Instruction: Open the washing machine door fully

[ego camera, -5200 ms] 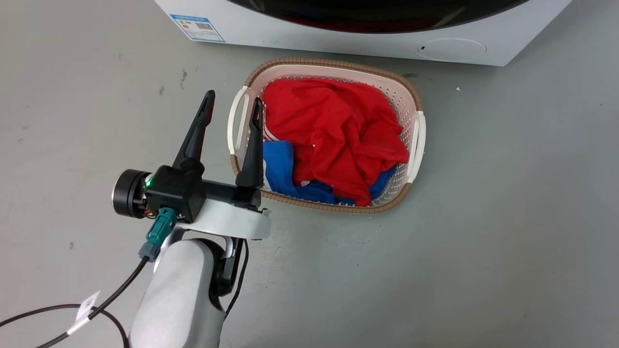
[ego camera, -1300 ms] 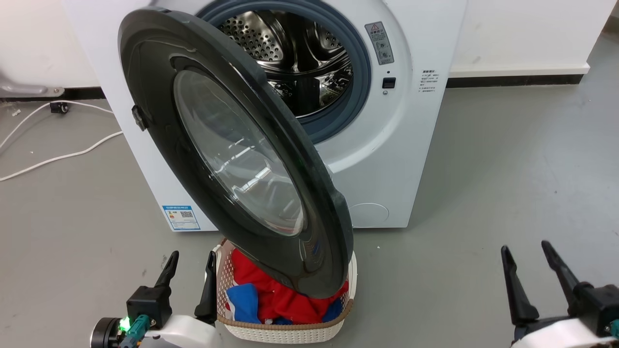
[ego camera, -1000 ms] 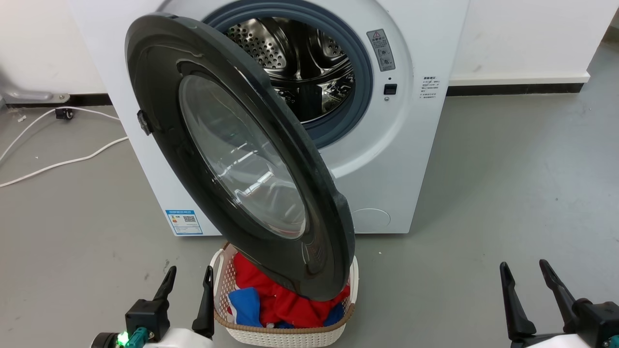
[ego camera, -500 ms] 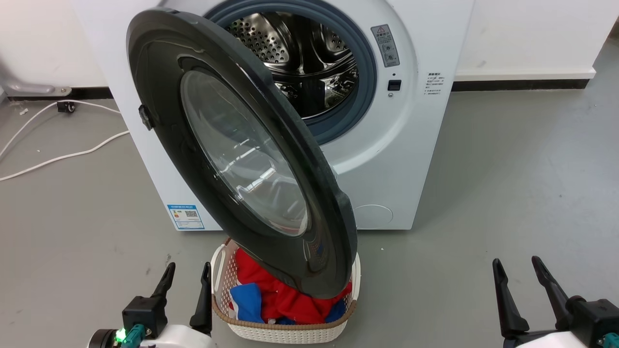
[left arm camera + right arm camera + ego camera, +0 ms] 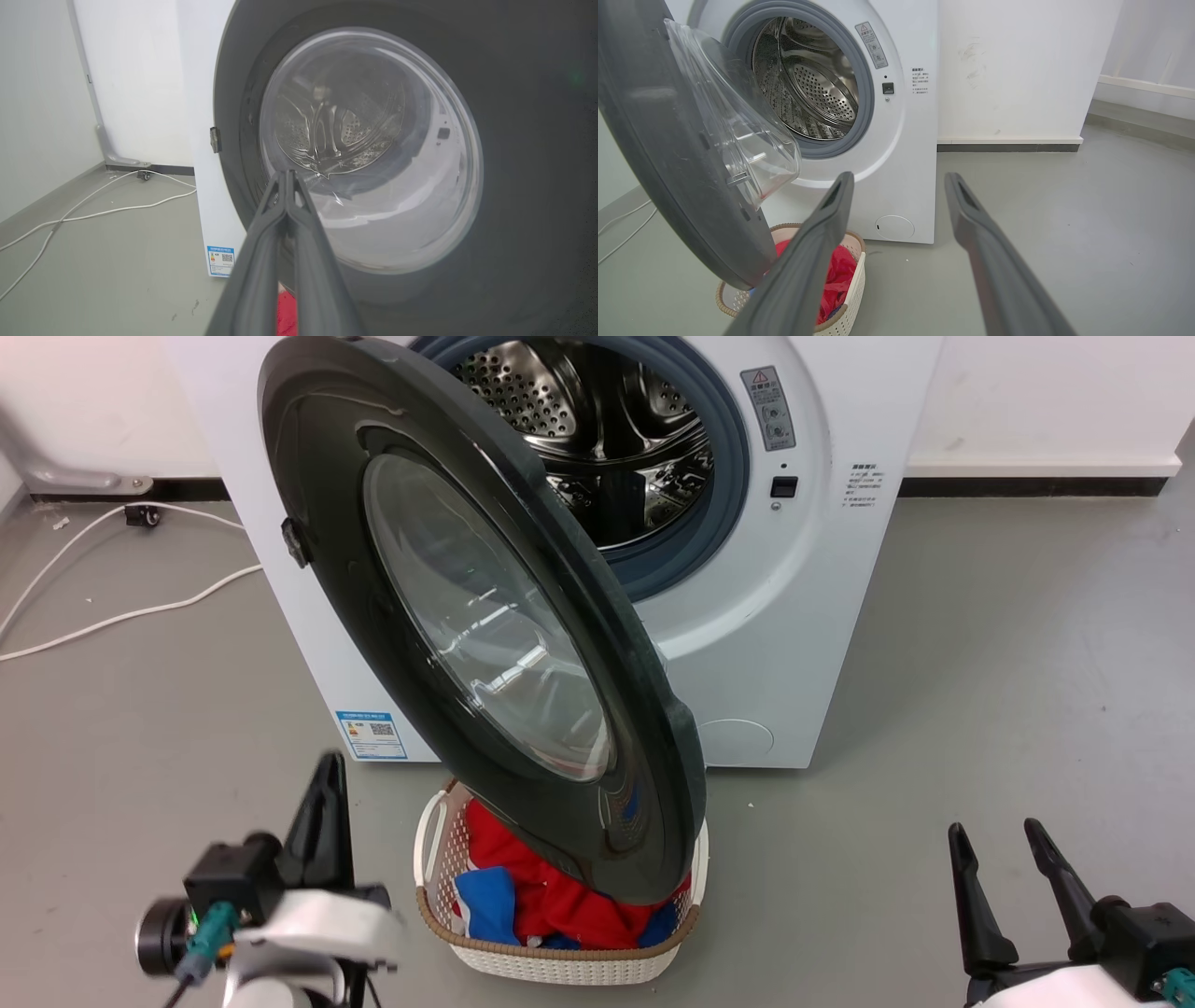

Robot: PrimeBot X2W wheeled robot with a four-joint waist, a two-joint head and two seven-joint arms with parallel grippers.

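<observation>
The washing machine door [image 5: 485, 616], a big black disc with a clear domed window, stands swung out from its left-side hinge, roughly halfway, its lower edge over the basket. The steel drum opening [image 5: 607, 439] is exposed behind it. My left gripper [image 5: 324, 803] sits low at the left, short of the door's outer face, fingers pressed together and holding nothing. In the left wrist view that gripper [image 5: 286, 175] points at the door [image 5: 514, 140] window. My right gripper [image 5: 994, 833] is open at the lower right, well clear of the door. The right wrist view shows it [image 5: 900, 178] open, with the door [image 5: 658, 140] to its left.
A white laundry basket [image 5: 560, 966] with red and blue clothes stands on the floor right under the door's lower edge. White cables [image 5: 121, 614] trail across the grey floor left of the white machine [image 5: 803, 644]. A wall runs behind.
The left gripper has shut its fingers and turned, lifting slightly. The head camera has drifted, shifting the whole picture. Five seconds ago it looked down at the basket under a closed door.
</observation>
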